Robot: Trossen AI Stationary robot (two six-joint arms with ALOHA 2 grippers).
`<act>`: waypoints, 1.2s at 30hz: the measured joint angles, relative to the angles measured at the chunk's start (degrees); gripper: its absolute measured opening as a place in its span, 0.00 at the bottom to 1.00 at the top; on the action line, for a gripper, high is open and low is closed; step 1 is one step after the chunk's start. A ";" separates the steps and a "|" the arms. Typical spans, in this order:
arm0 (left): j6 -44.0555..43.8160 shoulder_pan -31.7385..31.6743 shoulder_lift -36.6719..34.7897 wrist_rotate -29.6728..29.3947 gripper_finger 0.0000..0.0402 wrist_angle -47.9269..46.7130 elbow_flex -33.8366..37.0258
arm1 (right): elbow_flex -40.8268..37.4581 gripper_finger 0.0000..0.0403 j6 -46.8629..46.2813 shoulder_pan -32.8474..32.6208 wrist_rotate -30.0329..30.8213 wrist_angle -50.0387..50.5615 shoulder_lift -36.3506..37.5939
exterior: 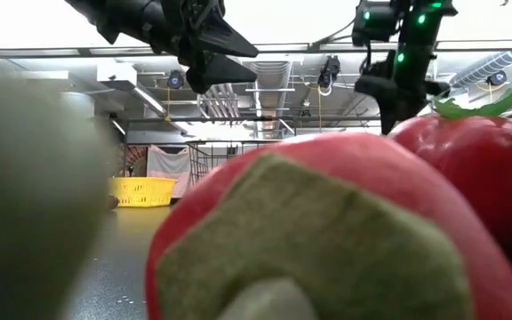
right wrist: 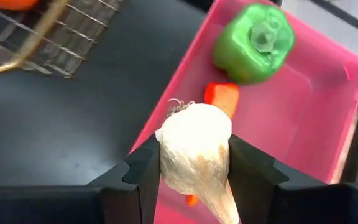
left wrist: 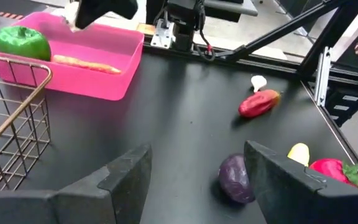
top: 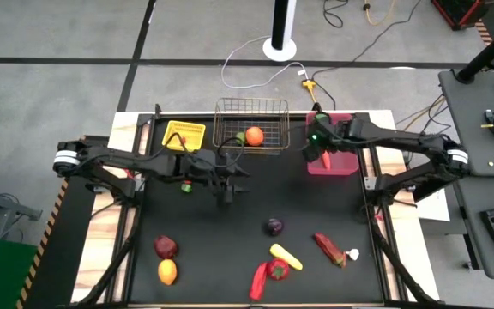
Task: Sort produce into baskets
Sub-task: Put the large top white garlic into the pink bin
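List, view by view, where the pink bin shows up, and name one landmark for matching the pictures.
High view: pink bin at the table's far edge, right of the wire basket, under the right gripper.
Low view: not visible; close-up produce blocks that side.
Left wrist view: far across the table, beside the basket's corner.
Right wrist view: just beyond the garlic bulb in the jaws.
Shared landmark: the green pepper inside the bin.

Pink bin (right wrist: 328,118) at the table's far right: holding a green pepper (right wrist: 253,42) and a carrot (left wrist: 86,63), with a white garlic bulb (right wrist: 196,155) pinched above its left rim. Wire basket (top: 251,129) far centre, containing an orange fruit (top: 255,135); yellow tray (top: 183,135) beside it. Loose on the near table: purple eggplant (left wrist: 235,177), red peppers, yellow and orange pieces.
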State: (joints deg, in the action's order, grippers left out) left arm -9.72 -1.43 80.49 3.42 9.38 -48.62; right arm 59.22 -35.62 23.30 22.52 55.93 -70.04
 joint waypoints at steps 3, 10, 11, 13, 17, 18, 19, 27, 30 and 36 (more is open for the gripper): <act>0.00 0.05 0.05 0.00 0.59 -0.13 0.00 | -1.54 0.38 0.91 2.56 -0.03 -2.05 -1.63; 0.17 0.13 0.05 0.00 0.58 -0.18 0.00 | -2.49 0.38 2.69 6.02 -0.05 -9.19 -6.53; 0.17 0.13 0.05 0.00 0.58 -0.22 0.00 | -2.49 0.39 2.69 6.32 -0.07 -9.40 -7.23; 0.17 0.20 0.05 0.02 0.58 -0.21 0.00 | -2.49 0.40 2.65 6.70 -0.09 -9.61 -8.50; 0.20 0.24 0.05 0.02 0.58 -0.30 0.00 | -2.49 0.42 2.63 6.82 -0.24 -9.85 -10.70; 0.20 0.24 0.05 0.02 0.58 -0.30 0.00 | -2.49 0.43 2.63 6.81 -0.28 -10.08 -11.11; 0.22 0.24 0.05 0.02 0.58 -0.27 0.00 | -2.49 0.43 2.64 6.81 -0.28 -10.31 -11.43; 0.22 0.26 0.07 0.10 0.58 -0.64 0.00 | -2.49 0.47 2.63 6.87 -0.26 -12.02 -12.22; 0.22 0.28 0.07 0.11 0.58 -0.66 0.00 | -2.49 0.49 2.63 6.92 -0.26 -12.04 -12.20; 0.22 0.43 0.09 0.13 0.58 -0.65 0.00 | -2.49 0.53 2.52 6.92 -0.26 -12.08 -12.24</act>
State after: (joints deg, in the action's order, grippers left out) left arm -9.50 -1.00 80.58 3.55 8.73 -48.62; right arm 56.73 -33.10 30.22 22.26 43.86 -82.28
